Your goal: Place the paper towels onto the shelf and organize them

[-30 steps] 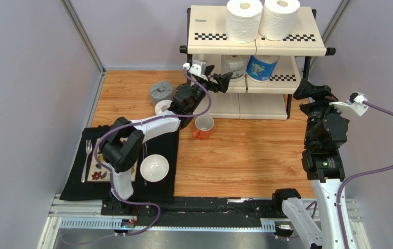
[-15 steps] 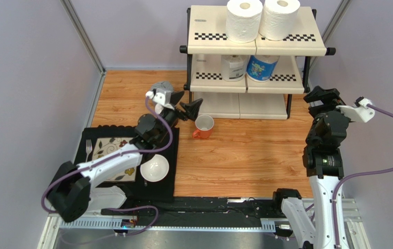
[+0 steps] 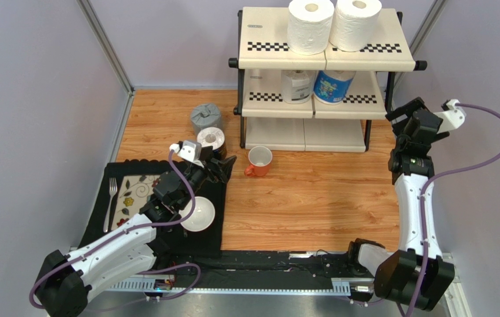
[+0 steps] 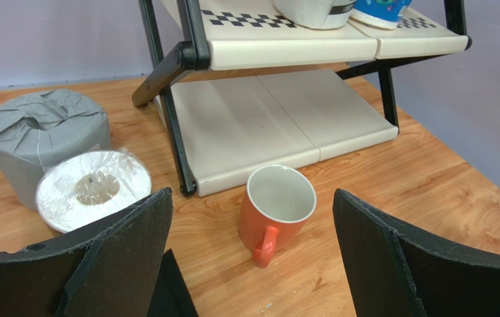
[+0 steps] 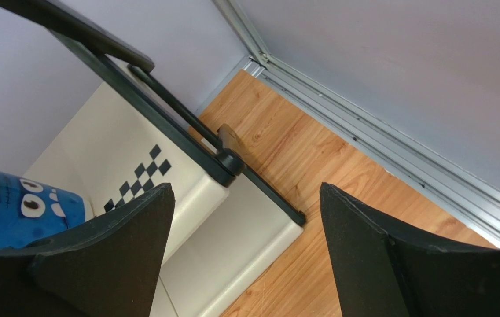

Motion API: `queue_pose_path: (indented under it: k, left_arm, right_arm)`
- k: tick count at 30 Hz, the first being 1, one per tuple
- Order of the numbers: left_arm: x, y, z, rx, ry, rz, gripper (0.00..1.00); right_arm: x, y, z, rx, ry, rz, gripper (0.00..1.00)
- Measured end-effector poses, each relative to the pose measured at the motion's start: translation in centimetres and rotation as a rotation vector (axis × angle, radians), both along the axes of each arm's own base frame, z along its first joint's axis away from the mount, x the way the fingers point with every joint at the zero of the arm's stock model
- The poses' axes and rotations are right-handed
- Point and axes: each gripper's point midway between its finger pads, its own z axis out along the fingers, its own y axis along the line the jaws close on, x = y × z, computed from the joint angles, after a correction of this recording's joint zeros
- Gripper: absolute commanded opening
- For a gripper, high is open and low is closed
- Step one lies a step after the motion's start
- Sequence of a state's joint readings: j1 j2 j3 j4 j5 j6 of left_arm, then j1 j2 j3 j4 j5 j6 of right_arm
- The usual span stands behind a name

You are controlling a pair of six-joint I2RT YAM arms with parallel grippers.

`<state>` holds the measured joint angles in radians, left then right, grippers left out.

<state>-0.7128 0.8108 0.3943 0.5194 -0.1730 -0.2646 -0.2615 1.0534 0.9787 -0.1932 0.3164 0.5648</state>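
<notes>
The shelf [image 3: 279,56] stands at the back. Two white paper towels [image 3: 311,25] [image 3: 355,23] stand on its top tier. A clear-white roll [image 3: 297,84] and a blue roll [image 3: 332,86] stand on the middle tier. The bottom tier [image 4: 266,125] is bare. A grey roll [image 3: 205,117] [image 4: 44,142] and a dark-sided roll with a white top [image 3: 211,139] [image 4: 92,191] stand on the table left of the shelf. My left gripper [image 3: 223,166] [image 4: 252,257] is open and empty, near the dark-sided roll. My right gripper [image 3: 401,115] [image 5: 246,257] is open and empty at the shelf's right end, near the blue roll [image 5: 8,208].
An orange mug [image 3: 258,160] [image 4: 276,211] stands in front of the shelf, between my left fingers in the wrist view. A white bowl [image 3: 197,213], a patterned plate [image 3: 133,198] and a fork [image 3: 112,198] lie on a black mat [image 3: 100,224]. Walls close both sides.
My left arm has drawn back from the shelf's middle tier to the near left, empty. My right gripper has moved down near the shelf's right end.
</notes>
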Motion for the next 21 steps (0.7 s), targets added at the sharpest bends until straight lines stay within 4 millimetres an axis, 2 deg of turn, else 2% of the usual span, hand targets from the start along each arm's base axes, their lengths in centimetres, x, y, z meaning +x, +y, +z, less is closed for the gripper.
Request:
queue_pose_path:
  k: [7, 21]
  left_arm:
    - [-0.5, 0.4, -2.0, 0.061, 0.032, -0.004, 0.99]
    - [-0.7, 0.7, -2.8, 0.111, 0.032, -0.007, 0.99]
  right_arm:
    - [3.6, 0.7, 1.7, -0.093, -0.017, 0.131, 0.82]
    - [8.3, 0.0, -0.3, -0.145, 0.023, 0.206, 0.75]
